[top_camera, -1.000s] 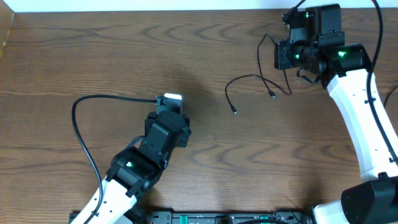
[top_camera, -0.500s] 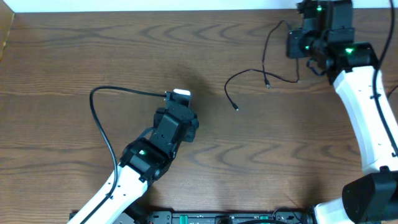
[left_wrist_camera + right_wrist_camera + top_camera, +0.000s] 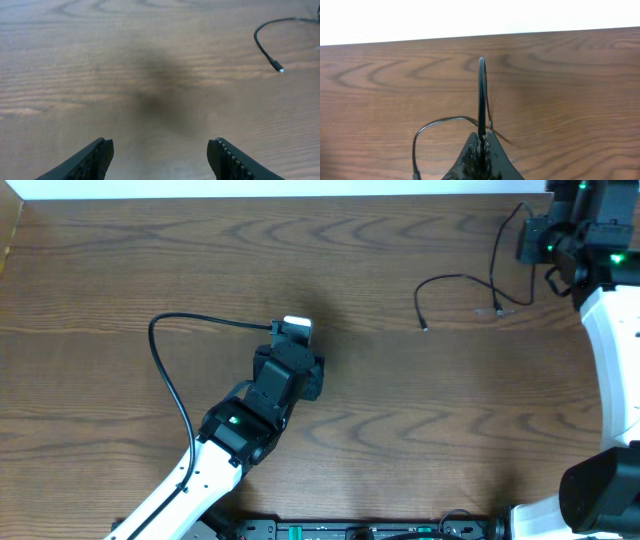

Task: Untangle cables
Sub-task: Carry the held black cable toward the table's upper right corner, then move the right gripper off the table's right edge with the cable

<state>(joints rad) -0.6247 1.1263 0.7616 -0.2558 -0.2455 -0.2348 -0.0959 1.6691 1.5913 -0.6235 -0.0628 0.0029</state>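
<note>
A thin black cable lies at the far right of the table, and its free plug end points to the front. My right gripper is shut on this cable near the back right corner. In the right wrist view the cable rises in a loop straight out of the shut gripper, and another strand curves off to the left. My left gripper is at the table's middle, and in its wrist view it stands open over bare wood. The plug end lies far off at its upper right.
The left arm's own thick black cable loops out to the left of that arm. The table's back edge meets a white wall just beyond the right gripper. The right arm runs along the right side.
My right gripper has dragged the black cable right and toward the back corner, so its plug end slid right. The left gripper has crept slightly up and right, and its jaws have widened a little.
</note>
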